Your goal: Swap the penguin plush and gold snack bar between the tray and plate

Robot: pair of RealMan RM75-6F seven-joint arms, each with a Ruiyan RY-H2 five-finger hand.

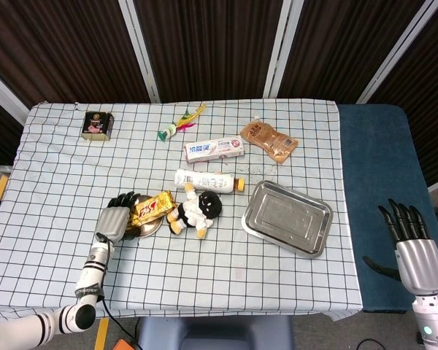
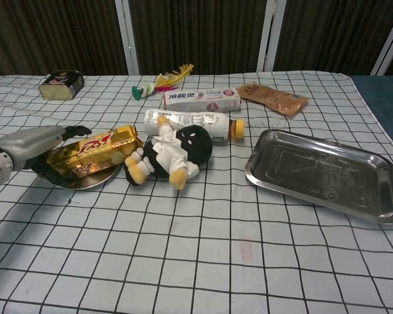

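In the head view, the left hand lies on the left end of the gold snack bar and covers that end. Its dark fingers reach around the bar, but I cannot tell from here if they really grip it. The bar rests on the small round plate, and only a part of the plate's rim is seen under the bar and the hand. The penguin plush lies on the worktop just beside the plate, on its right, touching the right end of the bar. The metal tray sits to the right of the plush, apart from it, with nothing in it. The right hand is well apart, over the blue right part of the worktop, with fingers spread and holding nothing.

In the chest view, the left hand enters from the left edge and its arm is cut off. Its fingers curl over the back of the snack bar, while the underside of the grip is hidden. The bar has a shiny, crinkled gold wrapper. The plate is flat and metallic. The plush is soft, black and white with yellow feet. The tray is rectangular, with rounded corners and a reflective surface. The right hand does not appear in this view.
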